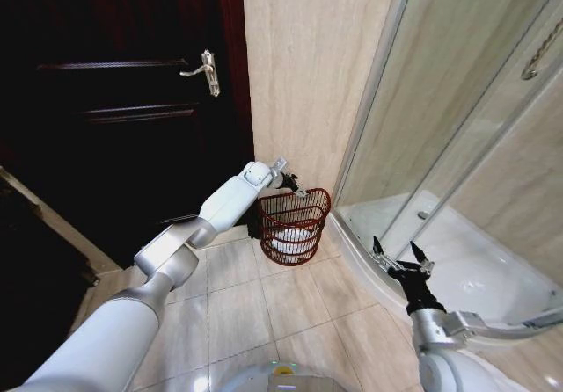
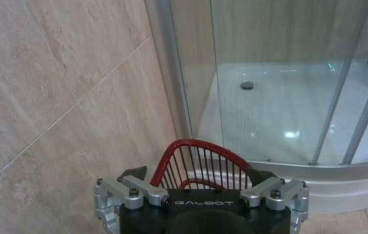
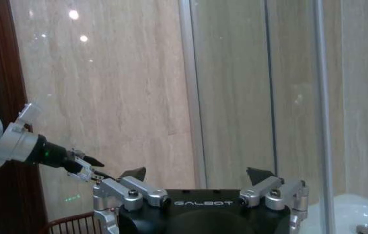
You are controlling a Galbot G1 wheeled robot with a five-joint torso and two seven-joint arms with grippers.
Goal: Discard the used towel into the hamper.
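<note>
The hamper (image 1: pixel 318 204) is a dark reddish-brown wire basket standing on the floor tiles against the beige wall. A white towel (image 1: pixel 290 243) lies inside it. My left arm reaches out to it, and my left gripper (image 1: pixel 293 184) hovers just above the rim on the wall side. In the left wrist view that gripper (image 2: pixel 195 174) is open and holds nothing, with the hamper's rim (image 2: pixel 200 144) showing between its fingers. My right gripper (image 1: pixel 400 254) stands open and unloaded to the right, over the shower tray's curb. In the right wrist view it (image 3: pixel 197 173) looks toward my left gripper (image 3: pixel 83 163).
A dark wooden door (image 1: pixel 132 146) with a metal handle (image 1: pixel 204 71) is left of the hamper. A glass shower enclosure (image 1: pixel 440 102) with a raised white tray (image 1: pixel 457 269) closes off the right. Bare floor tiles (image 1: pixel 264 313) lie in front of the hamper.
</note>
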